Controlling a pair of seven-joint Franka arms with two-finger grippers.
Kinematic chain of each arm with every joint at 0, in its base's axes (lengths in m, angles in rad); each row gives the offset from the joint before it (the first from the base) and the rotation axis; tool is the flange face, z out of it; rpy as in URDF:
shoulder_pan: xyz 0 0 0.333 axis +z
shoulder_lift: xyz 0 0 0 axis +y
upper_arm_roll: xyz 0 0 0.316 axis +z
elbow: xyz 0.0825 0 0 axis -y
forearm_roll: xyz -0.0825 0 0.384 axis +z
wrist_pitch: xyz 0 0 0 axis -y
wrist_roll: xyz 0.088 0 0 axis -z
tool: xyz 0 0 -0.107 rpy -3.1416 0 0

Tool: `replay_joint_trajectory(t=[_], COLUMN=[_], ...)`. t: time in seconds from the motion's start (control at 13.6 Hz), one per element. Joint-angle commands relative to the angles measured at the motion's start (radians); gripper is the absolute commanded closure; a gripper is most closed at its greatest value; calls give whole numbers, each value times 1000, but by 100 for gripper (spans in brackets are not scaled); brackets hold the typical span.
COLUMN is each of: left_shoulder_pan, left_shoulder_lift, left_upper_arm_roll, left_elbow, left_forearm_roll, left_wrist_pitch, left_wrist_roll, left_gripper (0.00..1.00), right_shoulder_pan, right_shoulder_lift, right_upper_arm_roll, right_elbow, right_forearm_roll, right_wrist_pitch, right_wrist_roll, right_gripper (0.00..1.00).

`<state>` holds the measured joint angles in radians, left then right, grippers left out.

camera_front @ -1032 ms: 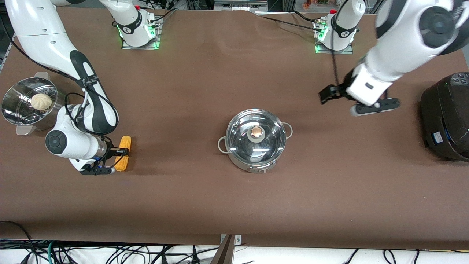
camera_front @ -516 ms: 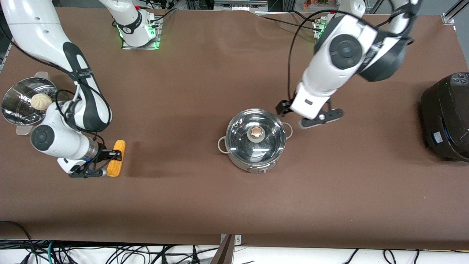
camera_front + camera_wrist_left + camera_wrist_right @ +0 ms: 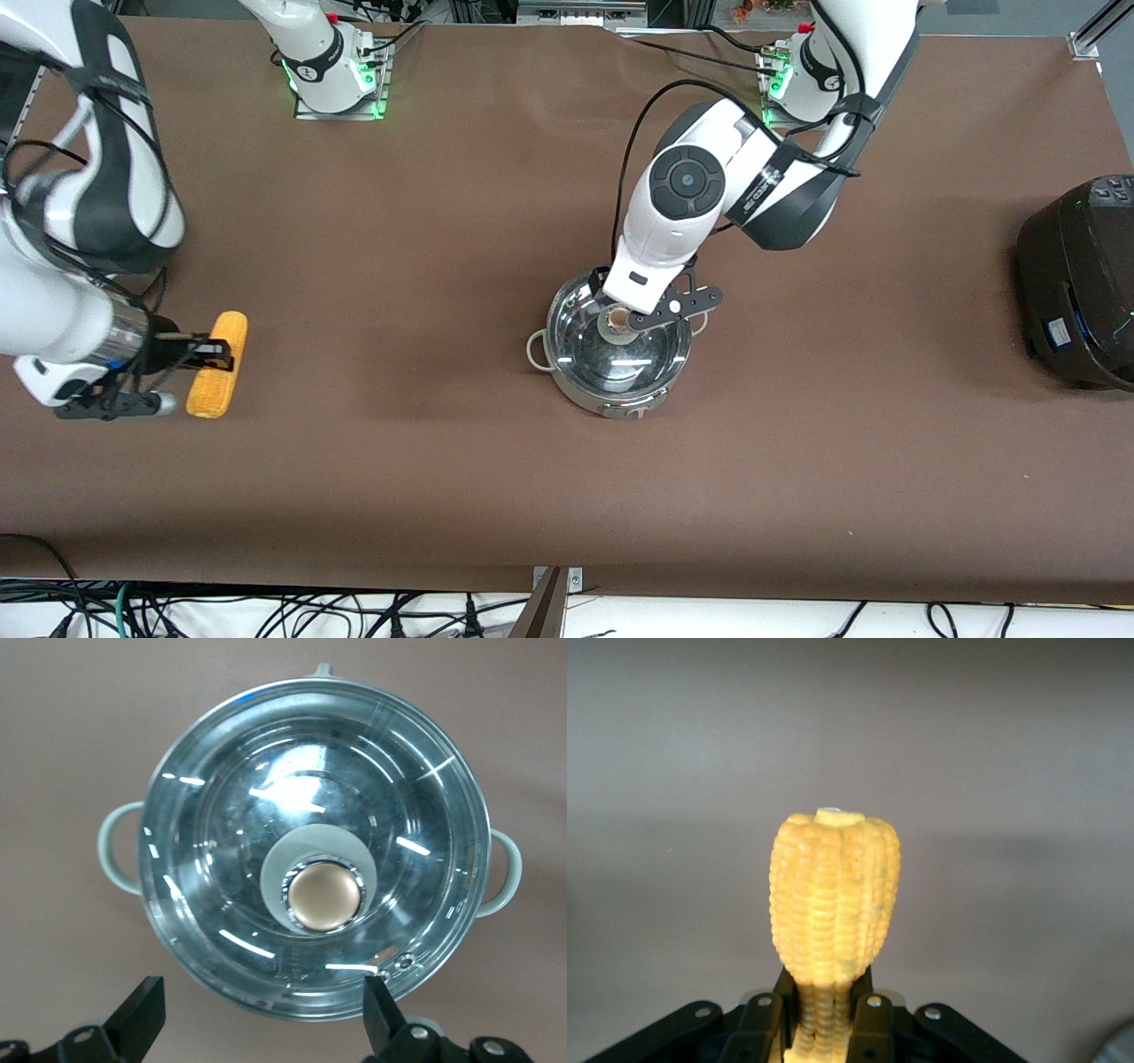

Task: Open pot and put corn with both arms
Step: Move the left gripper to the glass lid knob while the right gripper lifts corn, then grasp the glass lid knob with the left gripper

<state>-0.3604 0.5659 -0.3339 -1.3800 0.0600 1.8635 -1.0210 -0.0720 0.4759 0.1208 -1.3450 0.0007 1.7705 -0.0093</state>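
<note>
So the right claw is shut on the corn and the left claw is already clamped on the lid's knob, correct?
Not quite. The right claw is indeed shut on the corn, but the left claw is open, not clamped: the left wrist view shows its fingers spread wide, clear of the knob, with the glass lid still on the pot.

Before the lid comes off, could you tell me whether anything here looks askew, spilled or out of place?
Nothing stands out. The glass lid sits squarely on the pot, with the left gripper open over its knob. The right gripper is shut on the corn near the right arm's end of the table. Nothing is spilled.
</note>
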Motion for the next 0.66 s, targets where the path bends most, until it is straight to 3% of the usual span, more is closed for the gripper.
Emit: replay_joint_trajectory(t=[0.0, 0.59], left_shoulder_pan=[-28, -42], left_shoulder_lift=[48, 101], left_upper_arm_roll=[7, 7], left_elbow=[53, 53], left_forearm_roll=[30, 95], left_wrist_pitch=[12, 98], left_wrist_roll=[-37, -42], left_gripper=[1, 4], right_shoulder_pan=[-9, 0], right_shoulder_lift=[18, 17], right_upper_arm_roll=[7, 8], right_elbow=[130, 158], right_forearm_roll=[22, 65], right_wrist_pitch=[-143, -163], right_wrist_roll=[-20, -57], right_gripper=[75, 76])
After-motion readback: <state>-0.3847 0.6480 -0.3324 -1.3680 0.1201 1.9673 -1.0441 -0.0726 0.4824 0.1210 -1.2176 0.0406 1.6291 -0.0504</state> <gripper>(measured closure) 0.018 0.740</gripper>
